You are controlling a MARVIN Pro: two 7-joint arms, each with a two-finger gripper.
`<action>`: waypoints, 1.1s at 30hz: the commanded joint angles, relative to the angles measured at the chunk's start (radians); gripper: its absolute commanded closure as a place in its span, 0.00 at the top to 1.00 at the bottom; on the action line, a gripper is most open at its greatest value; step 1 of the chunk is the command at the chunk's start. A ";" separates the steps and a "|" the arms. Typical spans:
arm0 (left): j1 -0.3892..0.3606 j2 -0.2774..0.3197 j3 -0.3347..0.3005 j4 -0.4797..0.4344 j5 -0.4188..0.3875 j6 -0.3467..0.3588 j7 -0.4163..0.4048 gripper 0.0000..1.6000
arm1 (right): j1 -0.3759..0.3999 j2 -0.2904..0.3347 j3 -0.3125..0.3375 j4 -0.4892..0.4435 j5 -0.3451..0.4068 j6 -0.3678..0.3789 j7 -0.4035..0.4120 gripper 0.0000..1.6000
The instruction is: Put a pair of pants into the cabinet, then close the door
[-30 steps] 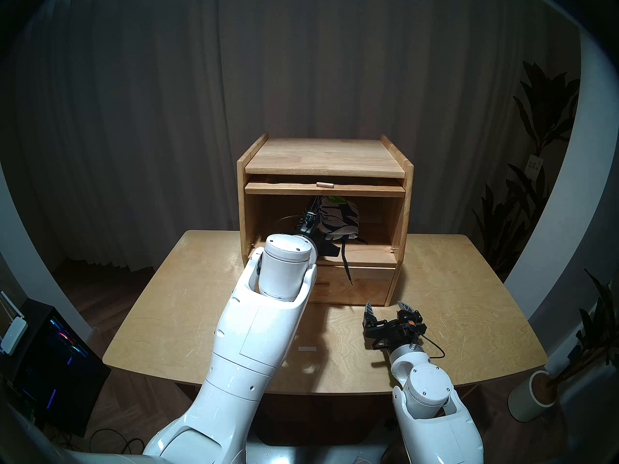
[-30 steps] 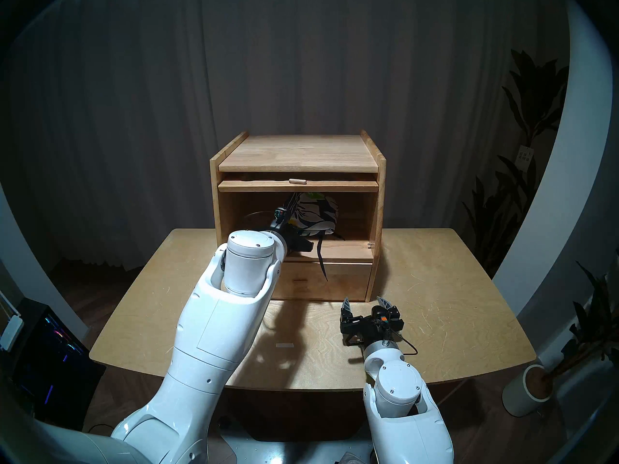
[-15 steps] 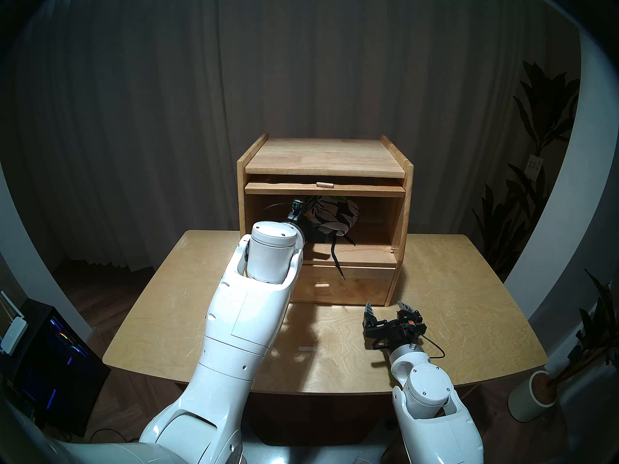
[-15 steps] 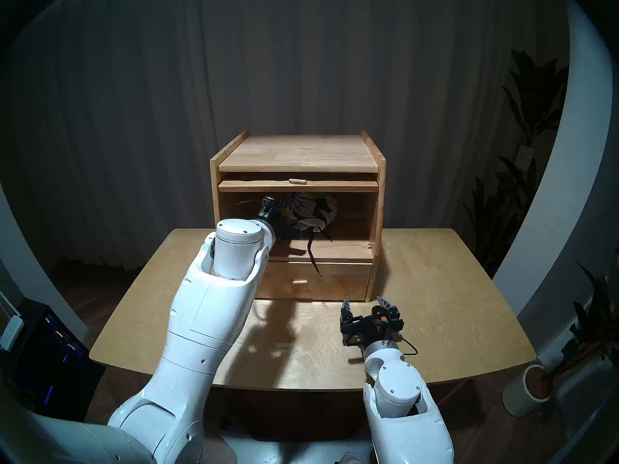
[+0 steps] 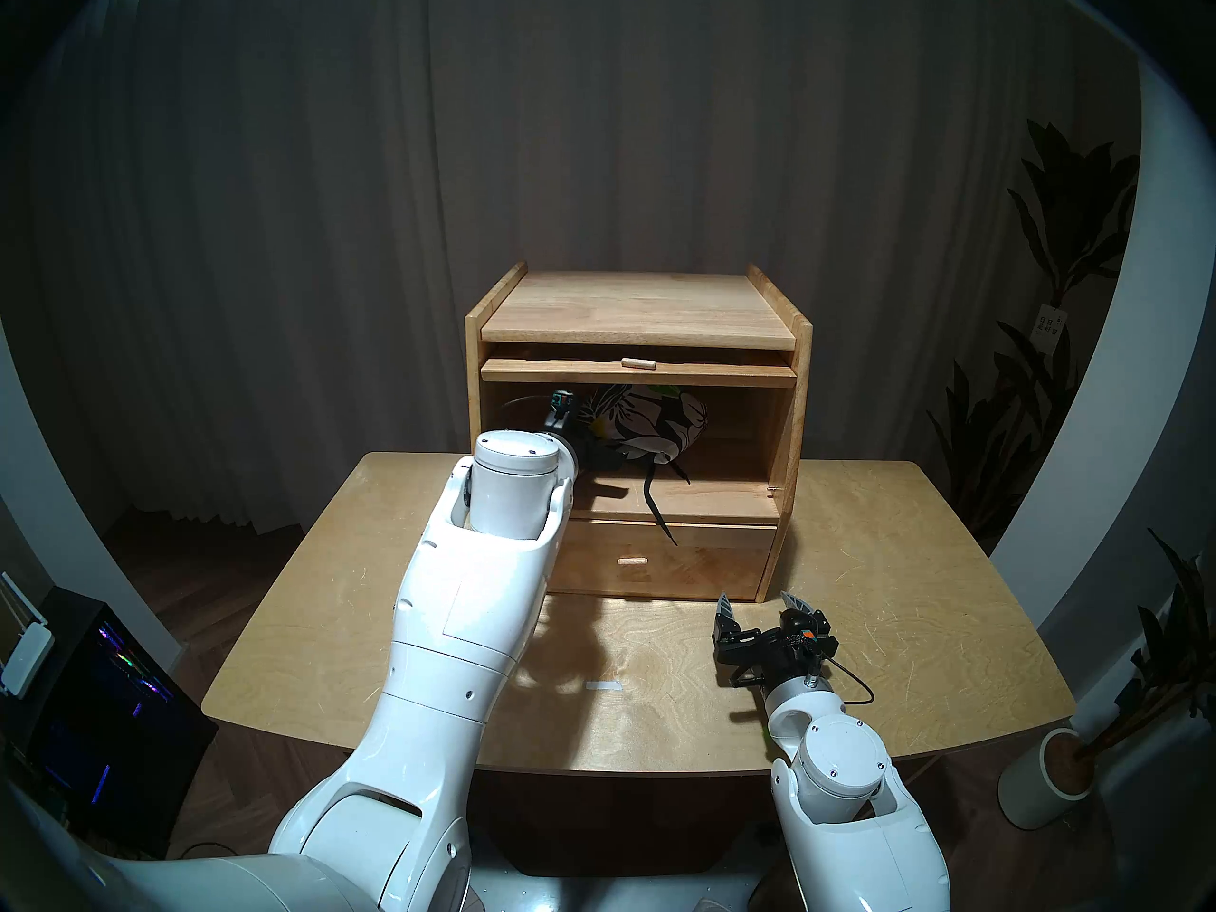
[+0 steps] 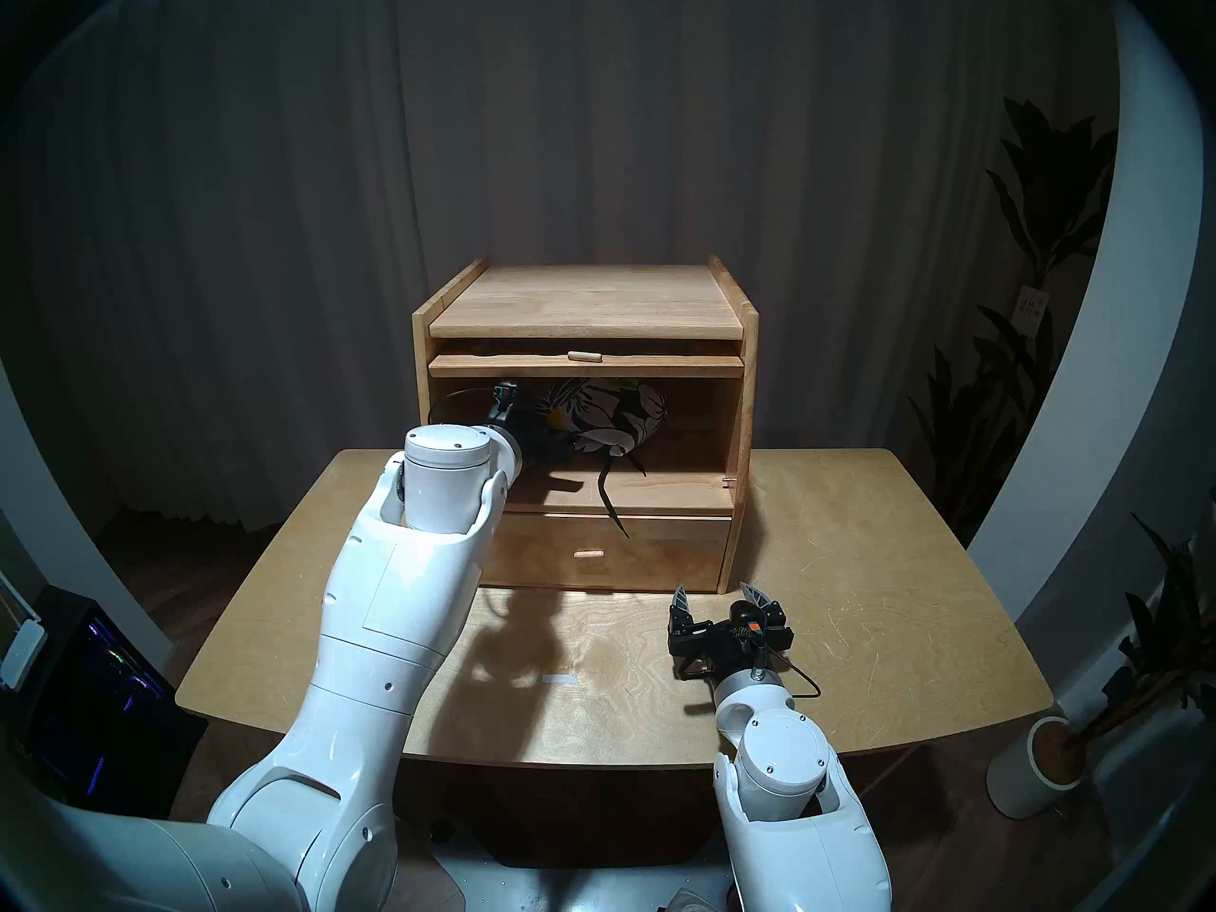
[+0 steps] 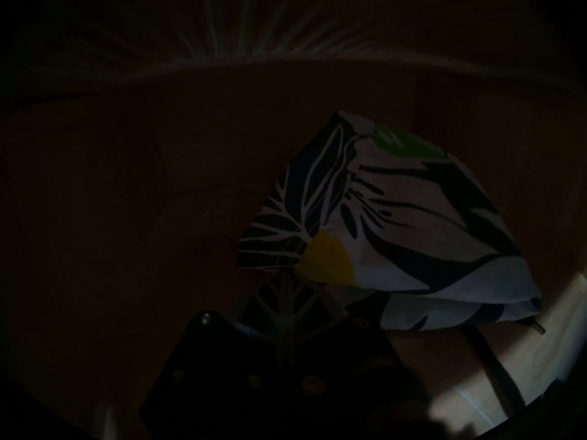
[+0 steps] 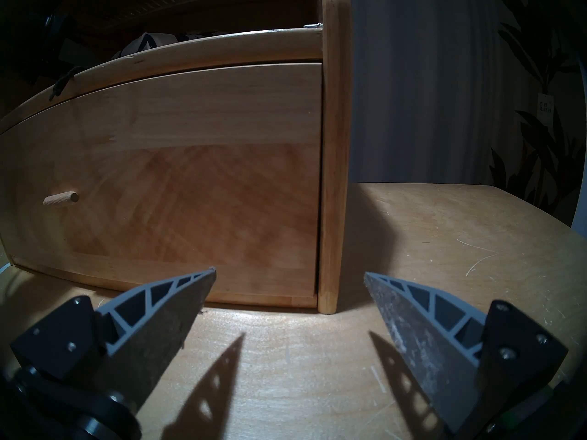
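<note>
Since a second ago the left arm has swung toward its own side and reached deeper, carrying the pair of pants (image 5: 648,419) further into the cabinet (image 5: 799,391). Now the floral bundle sits inside the upper compartment, resting on the compartment floor, just beyond the left end effector (image 5: 592,445), which is clamped on the bundle's near lower edge. From the left wrist view one ribbed finger (image 7: 287,309) presses up under the yellow patch of the cloth, so the grip is closed on the fabric. A black drawstring (image 5: 658,506) dangles from the bundle, down past the compartment lip and over the top of the drawer (image 5: 710,562) front, ahead of and below that end effector.

Above the pants the door (image 5: 724,372) lies flat, slid back under the cabinet top, its little peg handle (image 5: 637,363) facing out. That leaves the compartment open.

Off to the right, well apart from the pants, the right end effector (image 5: 760,604) hovers low over the worktop (image 5: 921,595) with its two fingers spread wide and nothing between them. It faces the drawer's lower right corner, close to the cabinet's right post, as the right wrist view shows. The drawer's knob (image 8: 61,198) sits to its left.
</note>
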 commanded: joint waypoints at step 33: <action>0.331 0.067 0.216 -0.543 -0.090 0.134 -0.169 0.00 | 0.007 -0.001 -0.001 -0.017 0.000 -0.007 0.000 1.00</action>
